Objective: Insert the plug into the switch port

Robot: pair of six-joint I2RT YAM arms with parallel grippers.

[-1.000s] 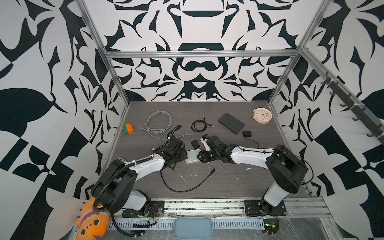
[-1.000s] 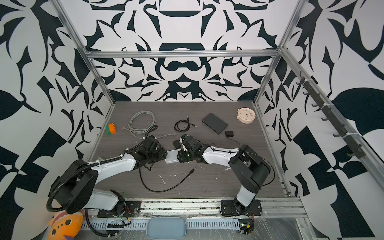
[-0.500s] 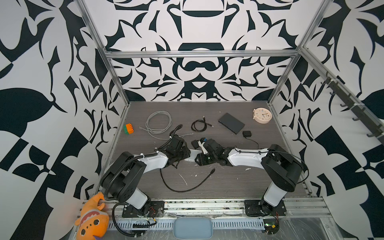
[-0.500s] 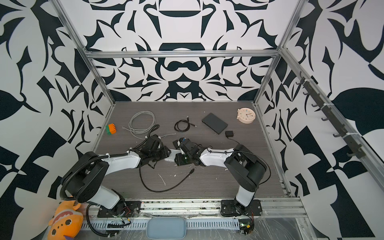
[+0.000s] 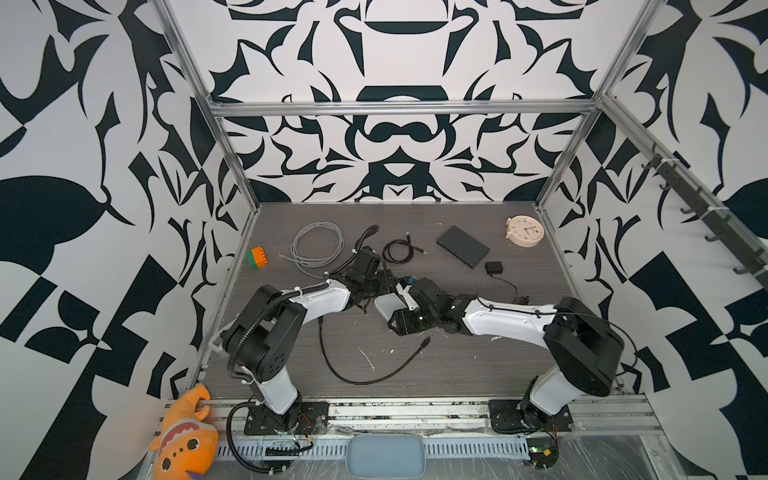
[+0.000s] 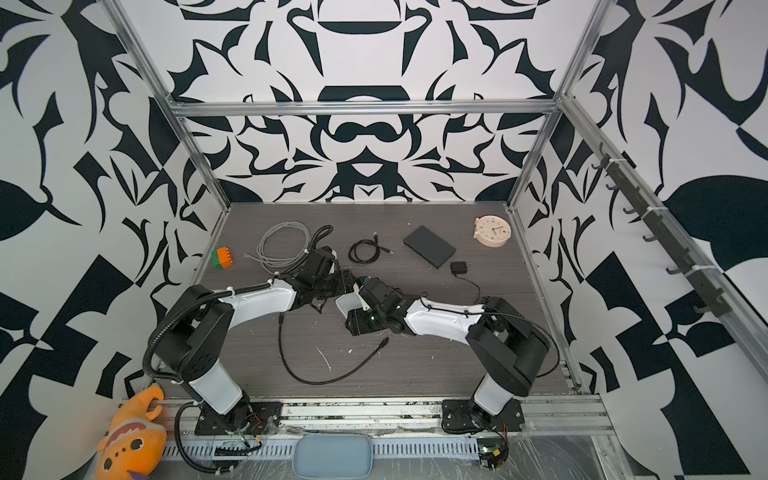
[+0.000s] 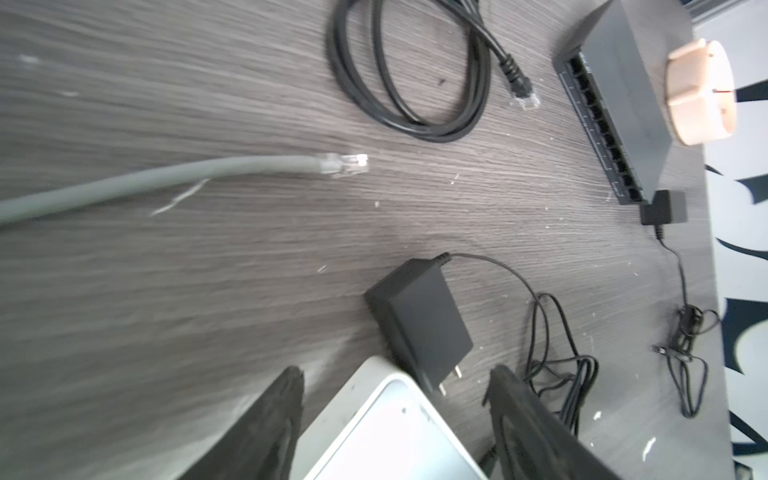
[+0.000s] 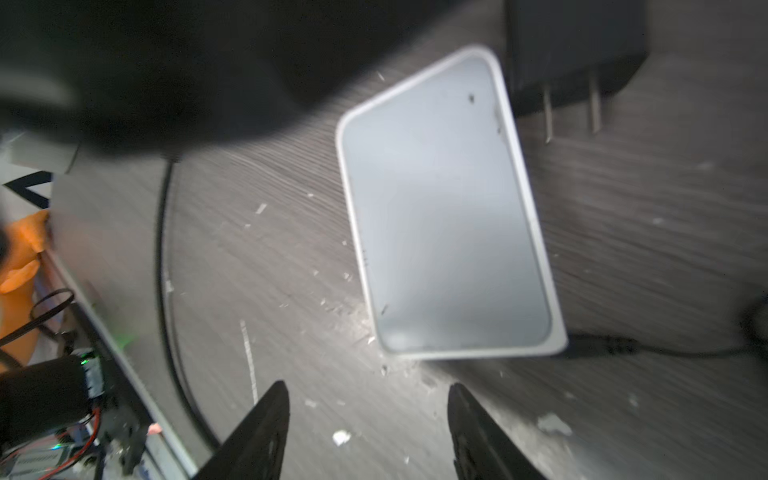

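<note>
My left pincer (image 7: 397, 374) has its jaws spread on either side of one corner of the switch (image 7: 390, 436). Whether a finger touches the shell I cannot tell. My right pincer (image 8: 368, 385) is spread too and holds nothing, with the switch lying just ahead of its tips. The switch is a flat white box in the middle of the bench (image 5: 478, 365), between my two arms in both top views.

A small black plug (image 8: 602, 345) sits against one short edge of the switch, and its cord (image 8: 685, 352) trails away over the bench. The view is blurred, so I cannot say if it is seated in a port or only resting there. The adapter (image 7: 419, 324) lies just beside another corner, prongs toward the switch.

I judge the switch light and its plastic shell smooth and slippery. A push from the plug would probably slide it across the bench, so one pincer should clamp it across the long edges, clear of the port side. The rounded corners look like poor places to grip.

The plug looks hard and stiff, and its thin cord limp. I would pinch the moulded body just behind the tip and never the cord, which would buckle. It should go in straight and gently, since a skewed push could jam it or tip the switch.
</note>
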